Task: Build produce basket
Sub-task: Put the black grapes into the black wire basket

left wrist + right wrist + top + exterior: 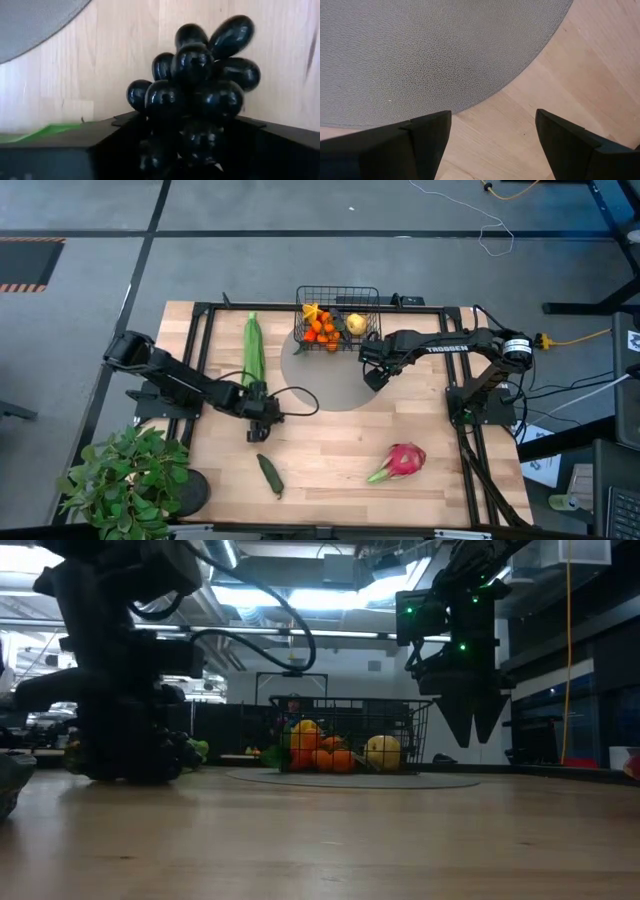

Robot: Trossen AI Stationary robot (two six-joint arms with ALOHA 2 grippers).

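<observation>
The black wire basket (338, 298) stands at the far middle on a grey round mat (330, 385). It holds small oranges (322, 332), a yellow starfruit (312, 311) and a round yellow fruit (355, 323). My left gripper (258, 418) is low at the table's left middle, shut on a bunch of dark grapes (200, 85). My right gripper (375, 377) hangs open and empty above the mat's right edge, also in the low view (470, 720). The corn (254, 348), cucumber (270, 476) and dragon fruit (402, 461) lie on the table. My left gripper holds the grapes by the bunch's lower part (195, 140), which sits between its two dark fingers (90, 150). The rest of the bunch sticks out beyond the fingertips. The gripper is down at table height; I cannot tell whether the grapes rest on the wood.
A leafy potted plant (120, 480) stands at the near left corner. The corn lies just behind my left gripper, lengthwise toward the far edge. Bare wood lies between the mat and the dragon fruit. A black frame (205, 330) runs along the table's sides.
</observation>
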